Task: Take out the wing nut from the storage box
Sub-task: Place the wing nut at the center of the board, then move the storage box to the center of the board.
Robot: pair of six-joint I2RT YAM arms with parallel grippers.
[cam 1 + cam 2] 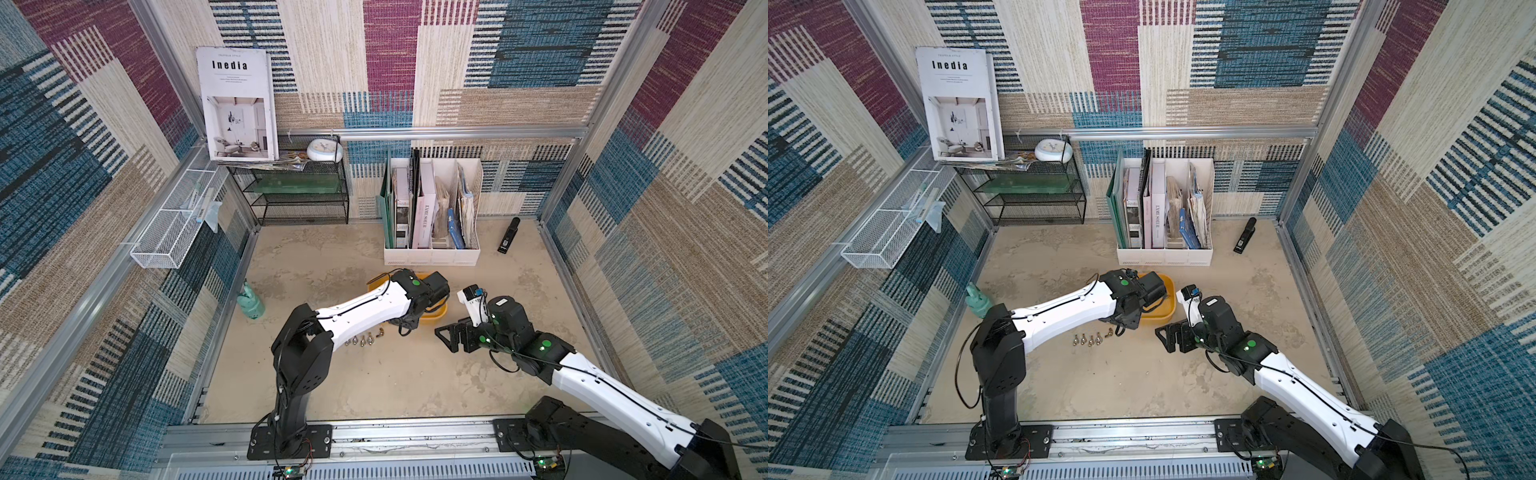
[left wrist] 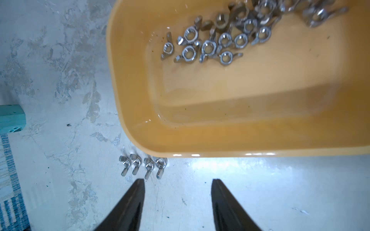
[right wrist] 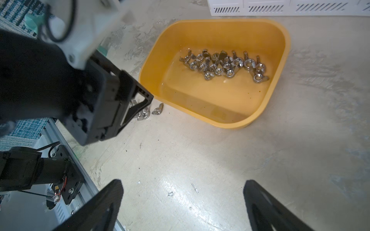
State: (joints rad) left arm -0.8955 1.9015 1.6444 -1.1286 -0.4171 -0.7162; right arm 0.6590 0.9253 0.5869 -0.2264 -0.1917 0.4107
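Wing nuts (image 2: 142, 167) lie just beside the left gripper (image 2: 178, 180), jaws parted, empty.

Yellow-orange all over, that storage box (image 3: 278, 50), and the wing nuts (image 3: 220, 66) heaped inside gleam silver, same as the row of nuts (image 2: 143, 166) outside it. The table (image 3: 200, 160) is mottled beige and grey. The walls (image 1: 390, 50) show a woven patchwork of blue, magenta, cream and tan, some blocks striped. Left arm (image 1: 361, 309) and right arm (image 1: 602, 386): white shells, black joints, green dots. White file holder (image 1: 432, 255), white mesh basket (image 1: 162, 245), black wire shelf (image 1: 305, 203), mint-green spray bottle (image 1: 251, 303), black stapler (image 1: 508, 237).
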